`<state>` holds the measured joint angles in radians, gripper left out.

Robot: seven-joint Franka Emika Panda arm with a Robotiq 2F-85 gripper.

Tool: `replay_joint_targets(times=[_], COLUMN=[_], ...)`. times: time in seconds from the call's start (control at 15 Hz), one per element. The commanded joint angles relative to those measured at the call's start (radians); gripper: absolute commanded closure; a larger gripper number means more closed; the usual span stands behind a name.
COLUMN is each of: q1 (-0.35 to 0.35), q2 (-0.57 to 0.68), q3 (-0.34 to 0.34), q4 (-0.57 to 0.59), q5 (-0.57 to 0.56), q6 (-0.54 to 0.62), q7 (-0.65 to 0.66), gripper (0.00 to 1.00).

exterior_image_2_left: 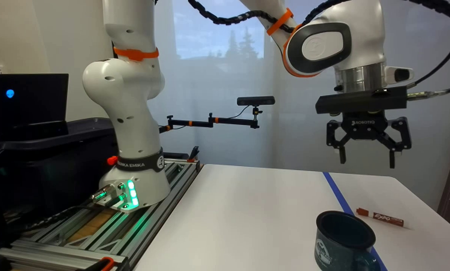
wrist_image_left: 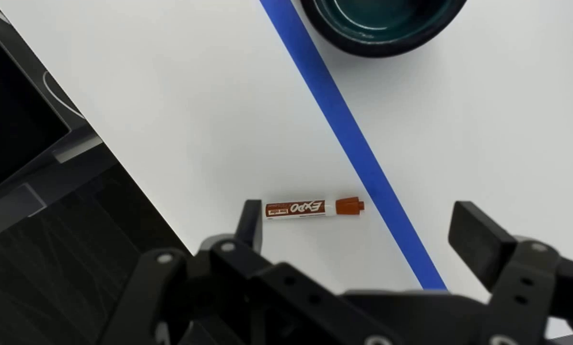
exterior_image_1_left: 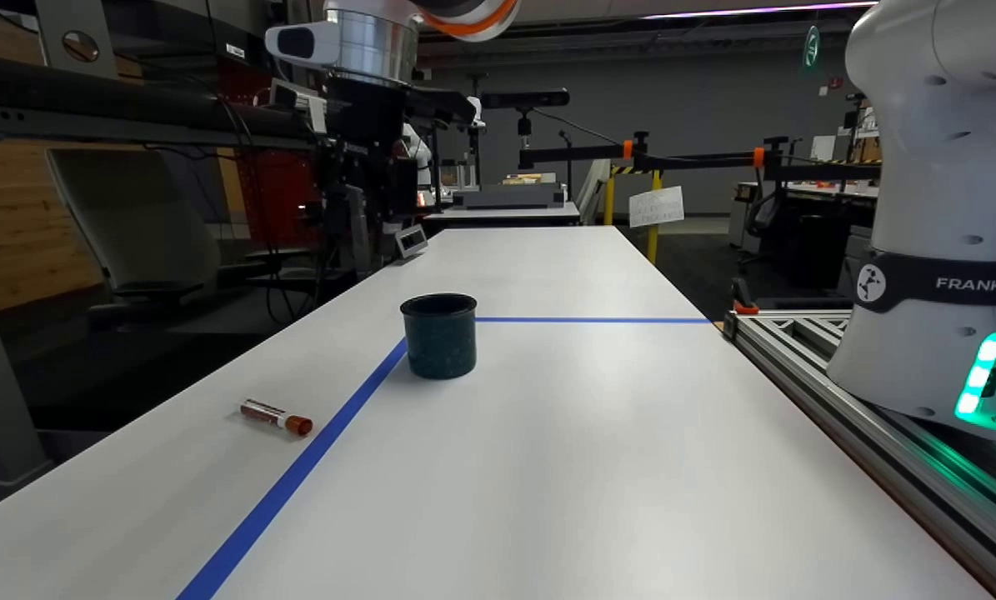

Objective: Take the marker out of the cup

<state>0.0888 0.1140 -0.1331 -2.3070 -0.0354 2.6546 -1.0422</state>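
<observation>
The marker (exterior_image_1_left: 275, 417) has a brown-red label, a whitish band and a brown-red cap. It lies flat on the white table, outside the cup, and shows in all views (exterior_image_2_left: 381, 217) (wrist_image_left: 310, 208). The dark teal cup (exterior_image_1_left: 439, 337) stands upright beside the blue tape line; its handle and a white logo show in an exterior view (exterior_image_2_left: 343, 241). In the wrist view the cup (wrist_image_left: 384, 48) is cut off by the top edge. My gripper (exterior_image_2_left: 367, 161) is open and empty, high above the table. In the wrist view the marker shows between its fingers (wrist_image_left: 358, 208), well below them.
Blue tape (wrist_image_left: 344, 124) runs along the white table (exterior_image_1_left: 598, 467) between marker and cup. The table edge drops to a dark floor near the marker's side. A small grey device (exterior_image_1_left: 411, 242) stands at the far table edge. The robot base (exterior_image_2_left: 138, 180) sits on an aluminium frame.
</observation>
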Motion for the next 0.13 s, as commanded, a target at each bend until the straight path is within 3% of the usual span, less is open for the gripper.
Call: replay_joint_targets(times=[0.0,0.07], q1=[-0.054,-0.054], q2=[-0.002,-0.002], q3=[0.055,0.055], q4=[0.001,0.001], q5=[-0.015,-0.015], q6=[-0.002,-0.002], q7=[0.013,0.013], gripper=[0.00,0.00])
